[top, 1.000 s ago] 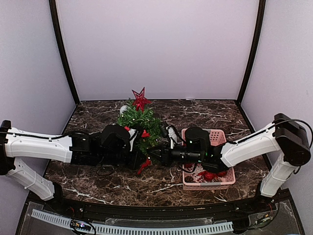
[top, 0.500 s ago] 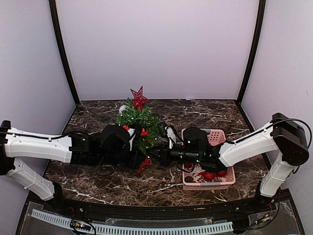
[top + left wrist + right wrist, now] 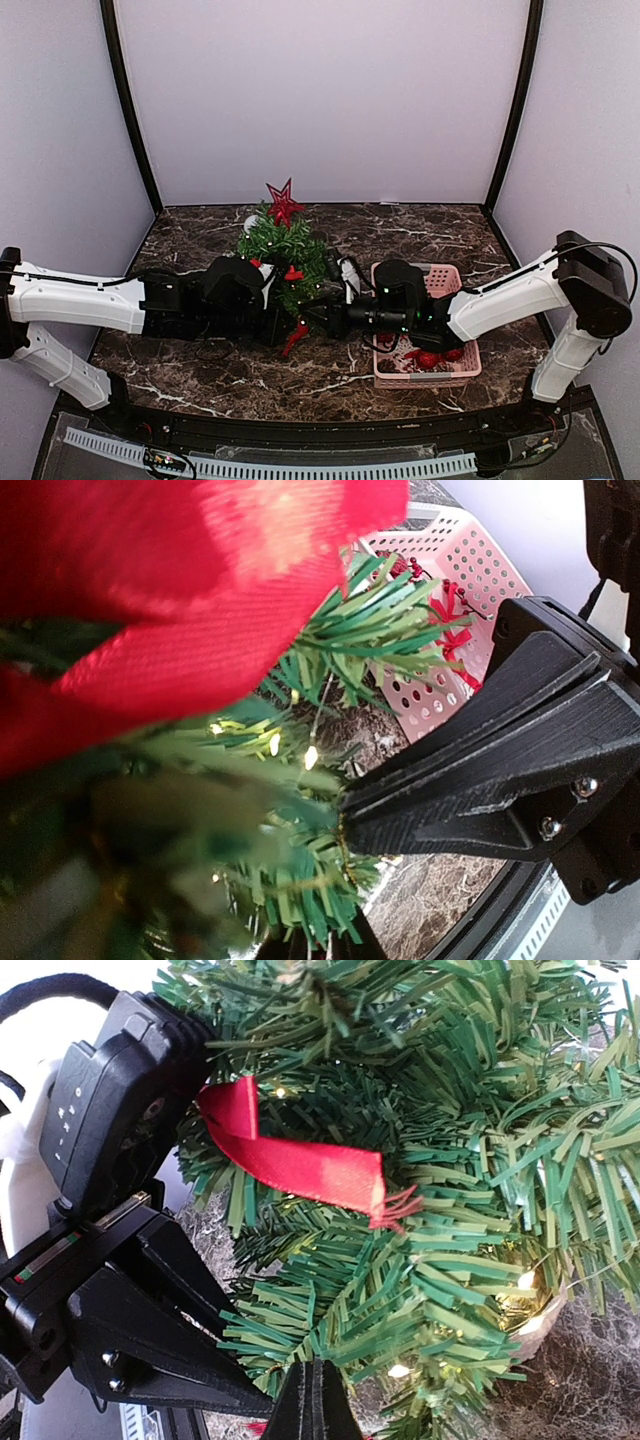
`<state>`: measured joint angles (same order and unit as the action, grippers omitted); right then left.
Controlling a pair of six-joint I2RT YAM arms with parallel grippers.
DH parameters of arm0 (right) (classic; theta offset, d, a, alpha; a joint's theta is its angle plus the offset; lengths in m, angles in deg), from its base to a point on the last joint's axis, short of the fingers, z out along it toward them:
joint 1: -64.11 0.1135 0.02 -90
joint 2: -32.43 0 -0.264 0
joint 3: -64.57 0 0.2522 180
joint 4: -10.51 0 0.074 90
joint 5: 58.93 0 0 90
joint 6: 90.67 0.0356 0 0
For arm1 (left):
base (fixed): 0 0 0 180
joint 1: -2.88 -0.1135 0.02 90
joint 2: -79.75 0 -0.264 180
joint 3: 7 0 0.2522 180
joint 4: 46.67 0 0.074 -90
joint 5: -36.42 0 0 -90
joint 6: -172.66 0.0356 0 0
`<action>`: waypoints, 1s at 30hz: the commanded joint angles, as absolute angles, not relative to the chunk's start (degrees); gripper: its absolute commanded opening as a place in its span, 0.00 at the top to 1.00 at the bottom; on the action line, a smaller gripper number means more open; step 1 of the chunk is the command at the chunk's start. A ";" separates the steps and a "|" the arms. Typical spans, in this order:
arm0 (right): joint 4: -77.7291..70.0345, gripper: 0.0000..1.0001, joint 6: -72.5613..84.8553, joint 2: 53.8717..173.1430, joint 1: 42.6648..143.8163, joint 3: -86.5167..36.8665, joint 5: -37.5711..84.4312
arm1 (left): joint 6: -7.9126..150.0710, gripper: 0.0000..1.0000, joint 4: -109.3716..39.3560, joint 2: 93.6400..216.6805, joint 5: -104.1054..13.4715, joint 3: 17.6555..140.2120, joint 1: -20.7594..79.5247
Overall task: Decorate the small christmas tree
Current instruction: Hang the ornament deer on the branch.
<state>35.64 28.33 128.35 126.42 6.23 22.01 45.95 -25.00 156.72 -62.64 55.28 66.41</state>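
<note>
The small christmas tree (image 3: 285,250) stands mid-table with a red star (image 3: 283,200) on top and a red ribbon (image 3: 300,1165) among its branches. Both grippers meet at its lower front. My right gripper (image 3: 318,1400) is shut, its tip pushed into the green needles, and a thin gold thread (image 3: 341,842) lies at that tip. My left gripper (image 3: 325,948) shows only at the frame's bottom edge. In the right wrist view its black fingers (image 3: 170,1360) stand slightly apart. A red ornament (image 3: 293,338) dangles just below the two tips.
A pink plastic basket (image 3: 462,375) holding red ornaments sits to the right of the tree, under the right forearm. Tiny white lights (image 3: 525,1280) glow in the branches. Dark marble tabletop (image 3: 200,370) lies in front of the left arm.
The tree top and star have tipped slightly left. The left arm has drawn back a little to the left, and its jaws have eased apart. The right gripper stays shut at the branches.
</note>
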 commanded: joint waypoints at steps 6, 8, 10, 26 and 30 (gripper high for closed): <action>36.59 1.00 27.64 128.39 127.61 4.61 21.77 | 45.39 0.84 -23.57 155.44 -63.55 54.06 66.20; 36.48 1.00 27.61 128.44 127.66 4.49 21.91 | 45.36 0.83 -23.58 155.43 -63.68 53.99 66.22; 36.54 1.00 27.64 128.49 127.70 4.49 22.02 | 45.32 0.81 -23.66 155.38 -63.93 53.96 66.23; 36.51 1.00 27.38 129.28 127.92 3.61 21.05 | 44.82 0.91 -23.25 154.81 -63.78 53.14 66.24; 36.09 1.00 27.23 129.45 127.85 3.23 20.76 | 44.57 0.95 -23.16 154.66 -63.43 52.88 66.22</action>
<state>35.21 28.04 128.91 127.27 5.05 21.57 45.10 -24.22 156.55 -63.47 53.94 66.41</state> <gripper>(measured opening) 0.006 0.067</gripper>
